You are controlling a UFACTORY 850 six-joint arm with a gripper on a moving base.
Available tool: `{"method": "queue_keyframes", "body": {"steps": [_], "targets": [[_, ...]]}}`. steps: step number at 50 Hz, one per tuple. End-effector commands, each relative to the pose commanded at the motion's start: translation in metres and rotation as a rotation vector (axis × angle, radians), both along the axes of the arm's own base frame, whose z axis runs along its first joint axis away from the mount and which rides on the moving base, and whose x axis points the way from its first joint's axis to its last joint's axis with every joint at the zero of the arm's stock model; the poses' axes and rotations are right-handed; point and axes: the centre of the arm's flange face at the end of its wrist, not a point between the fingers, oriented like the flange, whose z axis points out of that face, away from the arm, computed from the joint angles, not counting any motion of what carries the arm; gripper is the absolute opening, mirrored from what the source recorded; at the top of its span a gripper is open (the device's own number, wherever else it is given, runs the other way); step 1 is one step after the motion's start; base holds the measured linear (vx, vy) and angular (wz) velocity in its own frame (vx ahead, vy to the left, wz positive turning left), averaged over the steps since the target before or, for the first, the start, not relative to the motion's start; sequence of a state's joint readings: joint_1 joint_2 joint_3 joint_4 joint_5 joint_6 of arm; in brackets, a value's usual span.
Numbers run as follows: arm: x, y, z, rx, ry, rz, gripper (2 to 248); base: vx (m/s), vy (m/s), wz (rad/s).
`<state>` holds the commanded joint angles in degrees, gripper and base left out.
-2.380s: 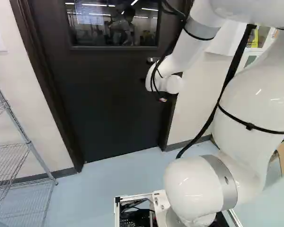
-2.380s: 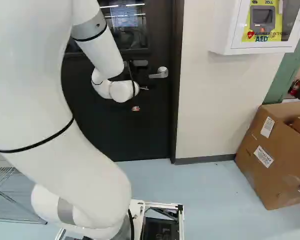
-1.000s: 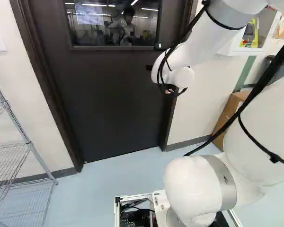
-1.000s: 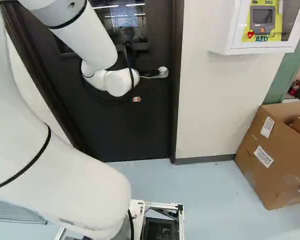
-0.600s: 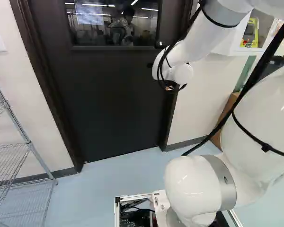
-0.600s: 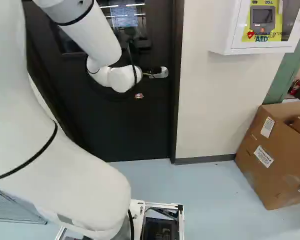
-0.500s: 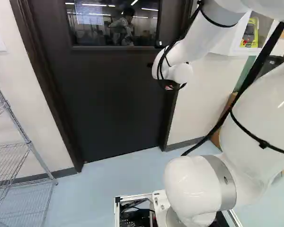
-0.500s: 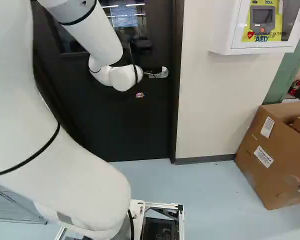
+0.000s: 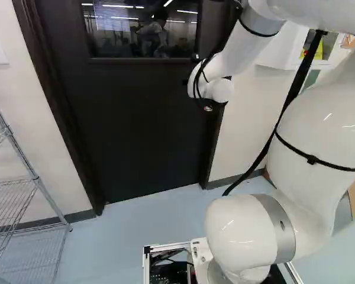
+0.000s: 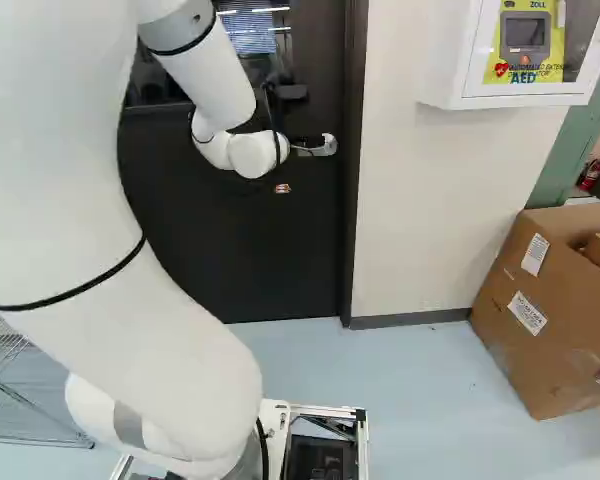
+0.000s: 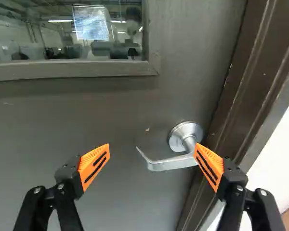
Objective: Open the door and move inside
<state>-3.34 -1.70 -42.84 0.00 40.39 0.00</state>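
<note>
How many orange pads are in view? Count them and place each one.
2, both on the pincer: one orange pad is nearer the door frame, overlapping the handle in the wrist view; the other pad shows against the door.

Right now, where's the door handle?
Wrist view: the handle is on the door, beside the frame, ahead of the open hand, nearer its frame-side finger.

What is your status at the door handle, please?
End effector open. Handle ungripped, showing between the fingers. Door closed. No obstacle seen between end effector and handle.
</note>
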Motion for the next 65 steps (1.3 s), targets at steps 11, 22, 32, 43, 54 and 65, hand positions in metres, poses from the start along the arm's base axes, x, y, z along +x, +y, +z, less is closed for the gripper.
{"method": "queue_keyframes", "body": {"steps": [11, 22, 32, 43, 54, 65], "targets": [[0.01, 0.004, -0.012, 0.001, 0.023, 0.01, 247, 0.0, 0.0, 0.0], [0.012, 0.005, -0.024, 0.002, 0.047, 0.01, 247, 0.0, 0.0, 0.0], [0.013, 0.005, -0.035, 0.004, 0.069, 0.01, 247, 0.0, 0.0, 0.0], [0.014, 0.005, -0.046, 0.005, 0.092, 0.01, 247, 0.0, 0.0, 0.0], [0.015, 0.004, -0.058, 0.006, 0.116, 0.01, 247, 0.0, 0.0, 0.0], [0.016, 0.004, -0.068, 0.007, 0.136, 0.01, 247, 0.0, 0.0, 0.0]]}}
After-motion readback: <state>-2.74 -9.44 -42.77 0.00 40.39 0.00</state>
